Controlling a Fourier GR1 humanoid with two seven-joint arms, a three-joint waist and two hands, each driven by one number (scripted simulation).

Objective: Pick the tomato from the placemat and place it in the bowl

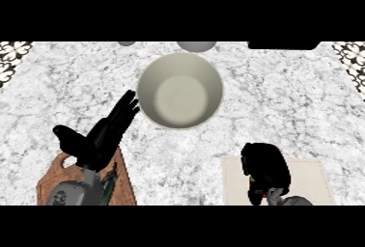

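While the right hand (265, 166) hangs over the near right part of the counter (299, 111), its black fingers are curled downward above the pale placemat (314, 181), closed around something. A small spot of red with a touch of green peeks out just below those fingers, at the near edge of the hand; this is the tomato (273, 194), and the hand hides nearly all of it. Whether the tomato rests on the mat or is lifted off it cannot be told from this view. The placemat lies as a light rectangle on the near right side, and the hand covers its left part.

Far from the mat, toward the middle of the counter, sits the bowl (180, 90), a cream oval with a slightly darker inside. It is well apart from the right hand and holds nothing that can be seen.

On the left, the left hand (100, 135) is open, its fingers straight and pointing up toward the far right, thumb spread out to the left. Its fingertips come near the bowl's left rim without touching it. Beneath the left wrist, at the near left, lies a brown wooden board (53, 176) with a handle hole.
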